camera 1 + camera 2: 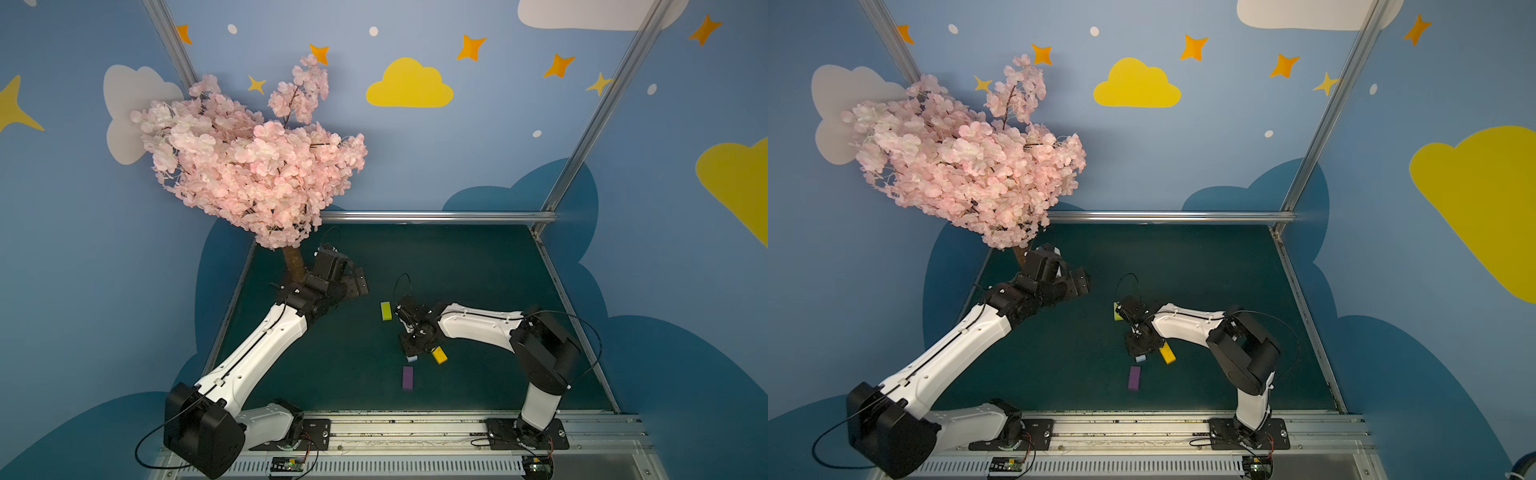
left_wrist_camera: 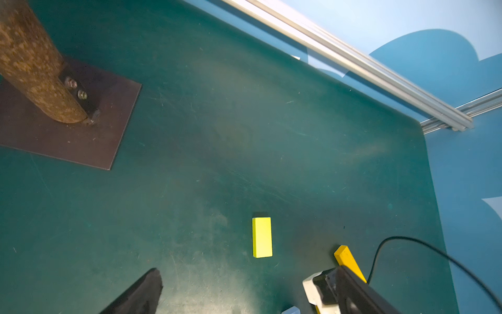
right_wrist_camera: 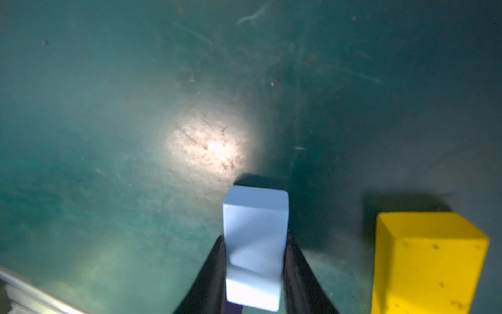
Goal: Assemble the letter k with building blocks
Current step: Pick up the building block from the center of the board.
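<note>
**Stem in hand: the right gripper (image 3: 255,242) pinches the light blue block (image 3: 255,206) just beyond the purple block (image 1: 407,377).**
Well left of the purple block, the left gripper (image 1: 355,284) hangs spread wide and empty. The lime-green block (image 1: 386,311) lies farther beyond the purple block, well apart. An orange-yellow block (image 1: 439,355) sits just right of the clamped piece. The next move probably calls for seating the blue block end to end with the purple one, without nudging that neighbour.
</note>
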Robot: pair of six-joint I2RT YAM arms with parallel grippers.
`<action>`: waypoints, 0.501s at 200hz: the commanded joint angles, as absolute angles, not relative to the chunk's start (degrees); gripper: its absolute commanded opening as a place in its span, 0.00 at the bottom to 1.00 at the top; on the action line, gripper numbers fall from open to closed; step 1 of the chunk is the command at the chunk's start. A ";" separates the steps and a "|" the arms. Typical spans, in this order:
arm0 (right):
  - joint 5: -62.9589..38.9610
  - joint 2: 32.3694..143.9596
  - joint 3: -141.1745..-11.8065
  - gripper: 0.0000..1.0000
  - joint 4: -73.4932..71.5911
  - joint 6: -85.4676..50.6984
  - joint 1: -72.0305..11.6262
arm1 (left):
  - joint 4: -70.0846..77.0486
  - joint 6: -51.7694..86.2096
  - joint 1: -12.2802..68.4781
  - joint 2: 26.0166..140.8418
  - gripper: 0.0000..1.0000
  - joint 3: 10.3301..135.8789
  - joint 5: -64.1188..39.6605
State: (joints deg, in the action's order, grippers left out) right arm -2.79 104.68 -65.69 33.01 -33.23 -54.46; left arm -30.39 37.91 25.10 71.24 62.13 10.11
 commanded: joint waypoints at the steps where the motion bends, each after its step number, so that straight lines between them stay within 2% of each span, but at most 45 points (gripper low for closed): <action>1: -2.57 105.64 -67.33 0.24 33.38 -32.20 -54.14 | -29.82 37.84 24.79 70.57 1.00 62.06 10.54; 100: -5.44 115.00 -81.82 0.21 33.57 -31.01 -52.57 | -30.85 37.62 24.79 71.28 1.00 63.26 12.39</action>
State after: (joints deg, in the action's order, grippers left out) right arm -3.53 112.97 -79.50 33.17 -30.65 -53.19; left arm -30.06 37.91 25.10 71.24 62.13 11.29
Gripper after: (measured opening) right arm 0.305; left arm 0.999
